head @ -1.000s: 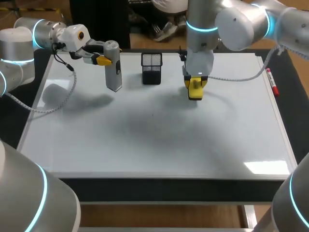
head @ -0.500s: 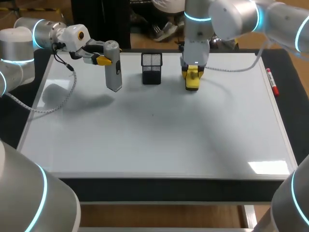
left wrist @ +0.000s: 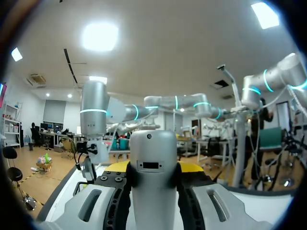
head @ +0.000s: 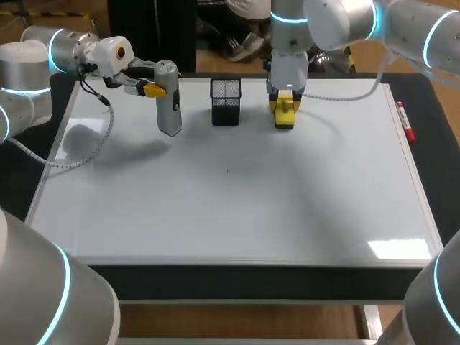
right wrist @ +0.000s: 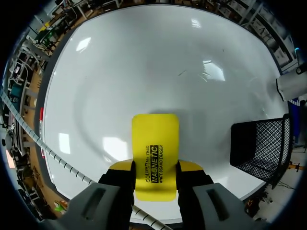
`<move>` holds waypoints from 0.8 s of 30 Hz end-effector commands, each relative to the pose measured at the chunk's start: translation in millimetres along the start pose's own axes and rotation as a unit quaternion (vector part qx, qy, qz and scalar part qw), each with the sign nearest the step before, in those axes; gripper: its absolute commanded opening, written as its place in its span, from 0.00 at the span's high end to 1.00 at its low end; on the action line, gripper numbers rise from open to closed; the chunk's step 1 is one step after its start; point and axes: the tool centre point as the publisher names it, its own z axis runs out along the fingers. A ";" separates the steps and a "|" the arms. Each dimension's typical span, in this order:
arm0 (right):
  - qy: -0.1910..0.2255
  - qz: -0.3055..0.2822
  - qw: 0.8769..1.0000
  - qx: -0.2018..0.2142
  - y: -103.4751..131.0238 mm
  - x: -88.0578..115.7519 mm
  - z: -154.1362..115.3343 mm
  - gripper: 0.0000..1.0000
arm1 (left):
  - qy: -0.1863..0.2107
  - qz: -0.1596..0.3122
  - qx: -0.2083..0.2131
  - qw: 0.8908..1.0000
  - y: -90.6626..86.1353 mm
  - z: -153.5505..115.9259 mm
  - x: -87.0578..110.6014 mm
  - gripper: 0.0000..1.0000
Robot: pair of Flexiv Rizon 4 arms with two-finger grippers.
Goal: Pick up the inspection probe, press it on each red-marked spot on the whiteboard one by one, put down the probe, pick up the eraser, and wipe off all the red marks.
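seemingly near the end of the job, the flat white whiteboard (head: 230, 208) shows no red marks in the head view, only a faint dark speck in front of the black wire-mesh basket (head: 226, 102). the right gripper (right wrist: 154, 168) is clamped on the yellow rectangular magnetic eraser (head: 284, 118), fingers on both its long sides, just to the right of the basket near the board's far edge. the left gripper (left wrist: 153, 168) grips the grey upright cylindrical inspection probe (head: 169, 108) to the left of the basket, so the probe is judged not yet put down; whether its foot touches the board cannot be told. a red marker pen (head: 405, 123) lies well to the right of the basket. compared with a second ago, the right arm has carried the eraser a little way back toward the basket, while the left arm and probe have not moved.
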 end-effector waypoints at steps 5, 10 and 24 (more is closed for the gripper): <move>0.006 0.005 1.000 -0.004 -5.0 -4.3 2.2 1.00 | 0.002 -0.001 0.000 1.000 -1.1 -1.2 -1.4 1.00; 0.003 0.011 1.000 -0.003 -1.3 -2.3 3.3 0.61 | 0.002 -0.001 0.000 1.000 -1.1 -1.2 -1.4 1.00; -0.029 0.073 0.997 0.013 24.7 20.3 -15.3 0.00 | 0.002 -0.001 0.000 1.000 -1.1 -1.2 -1.4 1.00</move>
